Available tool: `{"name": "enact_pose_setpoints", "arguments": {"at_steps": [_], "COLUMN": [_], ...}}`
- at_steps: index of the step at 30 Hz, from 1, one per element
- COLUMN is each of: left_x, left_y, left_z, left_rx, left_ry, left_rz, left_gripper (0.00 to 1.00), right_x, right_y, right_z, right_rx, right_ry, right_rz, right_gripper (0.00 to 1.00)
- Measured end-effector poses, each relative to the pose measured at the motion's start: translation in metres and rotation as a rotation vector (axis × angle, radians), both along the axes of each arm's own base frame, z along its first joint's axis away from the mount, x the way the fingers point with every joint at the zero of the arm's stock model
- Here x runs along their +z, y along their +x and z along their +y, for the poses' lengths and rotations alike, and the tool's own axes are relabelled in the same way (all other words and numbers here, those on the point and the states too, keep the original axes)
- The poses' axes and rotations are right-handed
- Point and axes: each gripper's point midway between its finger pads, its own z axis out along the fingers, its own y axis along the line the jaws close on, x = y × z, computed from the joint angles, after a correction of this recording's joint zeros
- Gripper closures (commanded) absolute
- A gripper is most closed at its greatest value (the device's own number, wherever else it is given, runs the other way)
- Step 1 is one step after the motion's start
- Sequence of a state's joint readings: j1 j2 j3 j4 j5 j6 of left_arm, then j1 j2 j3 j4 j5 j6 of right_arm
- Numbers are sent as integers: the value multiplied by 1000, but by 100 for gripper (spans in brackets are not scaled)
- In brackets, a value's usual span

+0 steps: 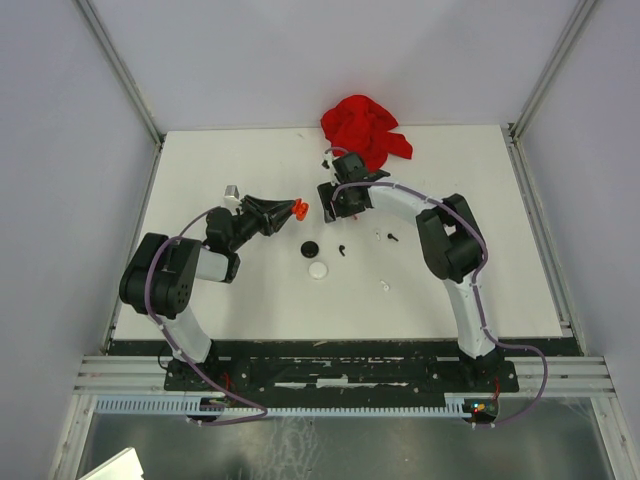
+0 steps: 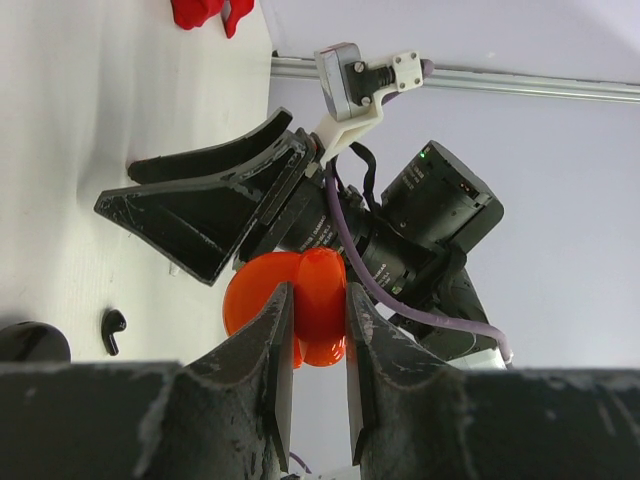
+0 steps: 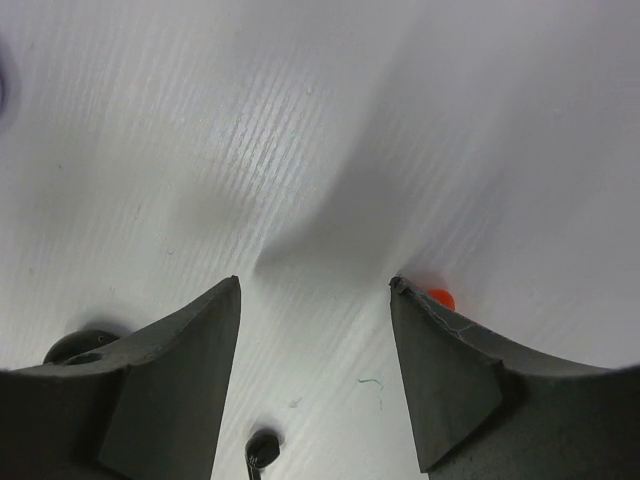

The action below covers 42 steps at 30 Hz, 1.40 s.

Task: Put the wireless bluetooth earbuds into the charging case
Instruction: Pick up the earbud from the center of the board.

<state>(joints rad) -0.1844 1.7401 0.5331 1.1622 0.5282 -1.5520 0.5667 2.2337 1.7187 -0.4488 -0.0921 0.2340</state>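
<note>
My left gripper [image 2: 320, 296] is shut on an orange-red charging case [image 2: 262, 292], held off the table with its lid swung open [image 1: 298, 209]. My right gripper [image 1: 328, 205] stands open just right of the case, its jaws wide over bare table [image 3: 315, 282]. In the left wrist view the right gripper [image 2: 115, 187] hangs above the table beyond the case. A black earbud [image 1: 343, 249] lies on the table near the front of the right gripper [image 3: 262, 450] [image 2: 113, 330]. An orange-red speck [image 3: 438, 297] peeks from behind the right fingertip; I cannot tell what it is.
A black disc [image 1: 309, 248] and a white disc [image 1: 318, 269] lie in front of the grippers. Small white [image 1: 384, 284] and black [image 1: 393, 238] bits are scattered to the right. A crumpled red cloth [image 1: 365, 128] sits at the table's far edge.
</note>
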Motion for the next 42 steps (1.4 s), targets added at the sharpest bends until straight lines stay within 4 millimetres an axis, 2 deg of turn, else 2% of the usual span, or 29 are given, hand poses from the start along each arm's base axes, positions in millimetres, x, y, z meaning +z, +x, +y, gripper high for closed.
{"name": "enact_pose_setpoints", "arguments": {"at_steps": [13, 18, 22, 25, 31, 35, 42], "left_x": [0, 0, 0, 0, 0, 0, -2], "left_y": [0, 0, 0, 0, 0, 0, -2], "left_z": [0, 0, 0, 0, 0, 0, 0], "left_rx": [-1, -1, -1, -1, -2, -2, -3], "left_ry": [0, 0, 0, 0, 0, 0, 1], "left_rz": [1, 1, 1, 1, 1, 0, 5], "left_gripper": [97, 97, 97, 97, 97, 97, 97], "right_x": [8, 28, 44, 48, 46, 41, 11], "right_y": [14, 15, 19, 18, 10, 14, 15], "right_z": [2, -2, -12, -24, -36, -36, -38], "right_rx": [1, -14, -65, -116, -160, -185, -219], "right_ry": [31, 34, -8, -62, -112, -119, -142], "right_rz": [-54, -92, -105, -92, -50, -36, 22], "right_gripper": [31, 32, 33, 34, 39, 40, 42]}}
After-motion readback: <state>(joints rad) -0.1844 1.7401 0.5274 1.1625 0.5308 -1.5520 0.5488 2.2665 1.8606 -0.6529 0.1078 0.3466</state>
